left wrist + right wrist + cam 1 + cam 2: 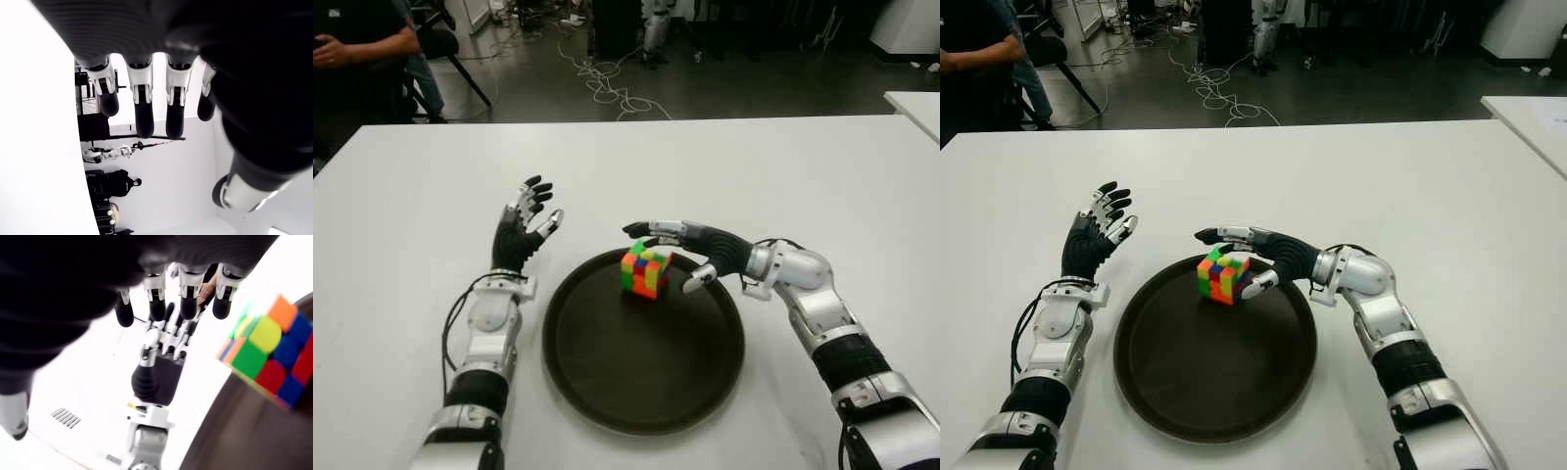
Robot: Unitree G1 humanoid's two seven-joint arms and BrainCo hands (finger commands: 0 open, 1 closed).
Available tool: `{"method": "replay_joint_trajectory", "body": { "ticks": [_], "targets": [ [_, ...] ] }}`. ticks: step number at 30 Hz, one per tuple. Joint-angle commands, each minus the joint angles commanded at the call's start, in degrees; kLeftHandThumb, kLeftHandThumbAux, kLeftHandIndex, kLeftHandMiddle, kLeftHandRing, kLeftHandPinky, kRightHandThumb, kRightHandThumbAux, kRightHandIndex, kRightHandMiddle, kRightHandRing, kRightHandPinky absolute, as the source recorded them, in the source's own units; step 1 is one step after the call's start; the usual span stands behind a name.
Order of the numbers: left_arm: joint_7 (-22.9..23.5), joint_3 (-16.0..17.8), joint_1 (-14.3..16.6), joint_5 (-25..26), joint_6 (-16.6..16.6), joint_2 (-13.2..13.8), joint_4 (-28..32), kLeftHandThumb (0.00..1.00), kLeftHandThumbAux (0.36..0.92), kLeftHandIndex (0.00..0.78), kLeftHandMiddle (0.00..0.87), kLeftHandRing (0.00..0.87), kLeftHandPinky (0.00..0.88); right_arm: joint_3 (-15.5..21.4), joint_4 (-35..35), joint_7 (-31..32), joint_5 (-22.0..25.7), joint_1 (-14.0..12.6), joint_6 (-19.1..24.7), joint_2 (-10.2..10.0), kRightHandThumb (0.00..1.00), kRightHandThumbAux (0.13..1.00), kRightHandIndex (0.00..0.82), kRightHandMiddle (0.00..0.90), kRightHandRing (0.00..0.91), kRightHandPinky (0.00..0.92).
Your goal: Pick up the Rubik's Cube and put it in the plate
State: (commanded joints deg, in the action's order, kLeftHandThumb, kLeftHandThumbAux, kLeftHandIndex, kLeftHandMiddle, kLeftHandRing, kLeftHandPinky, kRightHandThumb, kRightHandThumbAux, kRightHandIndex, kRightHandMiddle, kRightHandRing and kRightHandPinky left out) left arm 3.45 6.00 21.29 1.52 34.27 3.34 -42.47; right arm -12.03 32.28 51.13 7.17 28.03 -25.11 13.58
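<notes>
The white table [783, 166] lies bare from 4 round to 8 o'clock of the dark plate [607, 387], open for passage. Inside the plate, the Rubik's Cube [645, 270] stands near the 12 o'clock rim; the 3-to-9 half is free. The right hand [690, 257], fingers spread, blocks the cube's 3 o'clock side. The left hand [521, 235], open, stands off the rim at 10 o'clock.
</notes>
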Motion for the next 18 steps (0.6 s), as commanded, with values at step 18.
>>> {"method": "replay_joint_trajectory", "body": {
  "ticks": [18],
  "targets": [
    [-0.3,-0.2,0.1,-0.6,0.2,0.1,0.1,0.042,0.726,0.157,0.224,0.167,0.088,2.8,4.8,-1.0,0.5,2.5,-2.6,-1.1,0.000,0.490,0.000,0.000,0.000,0.000]
  ]
}}
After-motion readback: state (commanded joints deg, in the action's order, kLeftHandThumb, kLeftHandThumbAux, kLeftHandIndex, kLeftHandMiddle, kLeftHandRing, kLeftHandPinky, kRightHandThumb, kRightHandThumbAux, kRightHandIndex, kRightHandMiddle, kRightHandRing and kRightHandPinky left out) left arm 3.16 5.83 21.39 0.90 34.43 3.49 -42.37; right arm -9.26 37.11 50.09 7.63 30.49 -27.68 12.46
